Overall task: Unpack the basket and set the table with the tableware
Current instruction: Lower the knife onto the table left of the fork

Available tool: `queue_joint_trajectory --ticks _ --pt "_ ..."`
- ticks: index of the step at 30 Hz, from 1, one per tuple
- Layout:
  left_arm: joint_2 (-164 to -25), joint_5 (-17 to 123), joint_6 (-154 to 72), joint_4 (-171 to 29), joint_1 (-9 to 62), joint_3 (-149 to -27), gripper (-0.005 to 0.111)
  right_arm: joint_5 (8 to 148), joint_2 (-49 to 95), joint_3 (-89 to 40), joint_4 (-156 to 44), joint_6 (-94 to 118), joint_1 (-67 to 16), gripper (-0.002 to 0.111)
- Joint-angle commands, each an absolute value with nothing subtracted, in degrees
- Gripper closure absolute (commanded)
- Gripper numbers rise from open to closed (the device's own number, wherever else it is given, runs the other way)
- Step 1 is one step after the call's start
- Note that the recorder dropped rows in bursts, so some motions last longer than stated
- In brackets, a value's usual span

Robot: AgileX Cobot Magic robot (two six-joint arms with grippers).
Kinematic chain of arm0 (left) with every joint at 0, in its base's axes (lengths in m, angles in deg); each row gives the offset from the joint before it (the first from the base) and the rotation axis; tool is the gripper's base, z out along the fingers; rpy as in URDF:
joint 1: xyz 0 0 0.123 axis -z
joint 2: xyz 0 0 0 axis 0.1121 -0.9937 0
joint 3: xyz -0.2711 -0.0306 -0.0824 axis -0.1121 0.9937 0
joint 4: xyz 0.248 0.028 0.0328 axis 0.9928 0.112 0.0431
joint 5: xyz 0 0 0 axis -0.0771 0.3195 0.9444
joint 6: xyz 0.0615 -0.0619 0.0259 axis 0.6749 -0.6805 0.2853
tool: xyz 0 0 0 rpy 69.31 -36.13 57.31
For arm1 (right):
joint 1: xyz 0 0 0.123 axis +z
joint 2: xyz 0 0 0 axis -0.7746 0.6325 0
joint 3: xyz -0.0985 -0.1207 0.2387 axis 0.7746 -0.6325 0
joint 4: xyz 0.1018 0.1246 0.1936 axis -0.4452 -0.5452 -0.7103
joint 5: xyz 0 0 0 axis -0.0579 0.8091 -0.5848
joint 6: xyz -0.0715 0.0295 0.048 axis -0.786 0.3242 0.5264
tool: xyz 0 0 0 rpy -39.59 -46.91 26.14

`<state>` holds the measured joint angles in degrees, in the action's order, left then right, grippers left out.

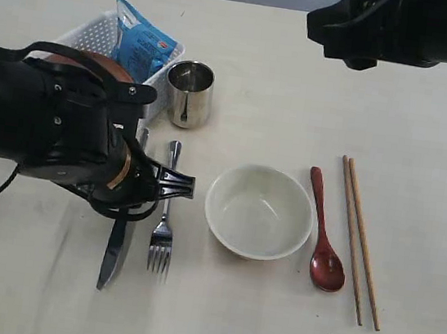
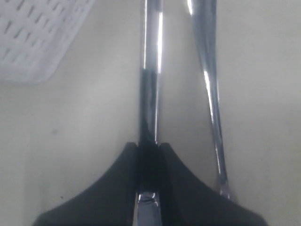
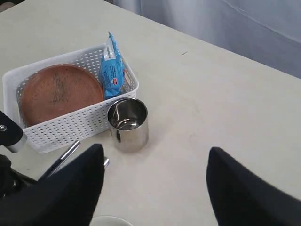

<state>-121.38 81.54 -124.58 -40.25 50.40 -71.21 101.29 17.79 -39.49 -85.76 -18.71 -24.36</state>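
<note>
tableware (image 1: 237, 218) lies spread over the broad pale cream desk (image 1: 315, 97). a cream round bowl (image 1: 259, 213) sits at the near middle. a dark red spoon (image 1: 324, 246) lies just right of it with its scoop toward the near edge, and a pair of wooden chopsticks (image 1: 359, 242) lies side by side just right of the spoon. left of the bowl a steel fork (image 1: 163, 233) lies with its tines near. left of that a steel knife (image 1: 113, 255) lies almost parallel, blade near.

a shiny steel cup (image 1: 189, 92) stands upright beyond the fork, just beside the right end of the white rectangular perforated plastic basket (image 1: 88, 34) at the far left. a reddish-brown round plate (image 3: 59, 92) fills the left part of the basket, and a blue snack packet (image 1: 141, 41) stands on edge at its right end.

the left claw (image 2: 148, 153) is pressed together on the knife. its black fingers (image 2: 108, 188) pinch the knife partway along, with the fork's handle just beside.

the right claw (image 3: 155, 153) hangs above the far right of the desk, spread wide with nothing between its fingers, well apart from every piece.
</note>
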Motion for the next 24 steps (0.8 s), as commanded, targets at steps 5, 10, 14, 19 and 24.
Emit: queue_joint_trajectory --ticks 5,10,14,19,24 --pt "-123.2 80.8 -130.0 -36.9 49.7 -71.0 0.107 101.4 17.4 -39.4 -86.8 -18.1 -24.7 0.048" --pt "-124.9 77.6 -130.3 -36.7 48.3 -71.0 0.107 101.4 17.4 -39.4 -86.8 -18.1 -24.7 0.048" --pt "-125.3 77.0 -130.0 -36.7 48.3 -71.4 0.107 101.4 17.4 -39.4 -86.8 -18.1 -24.7 0.048" --pt "-125.3 76.5 -130.0 -36.7 48.3 -71.4 0.106 101.4 17.4 -39.4 -86.8 -18.1 -24.7 0.048" --pt "-125.3 77.1 -129.6 -36.7 48.3 -71.4 0.095 101.4 17.4 -39.4 -86.8 -18.1 -24.7 0.048"
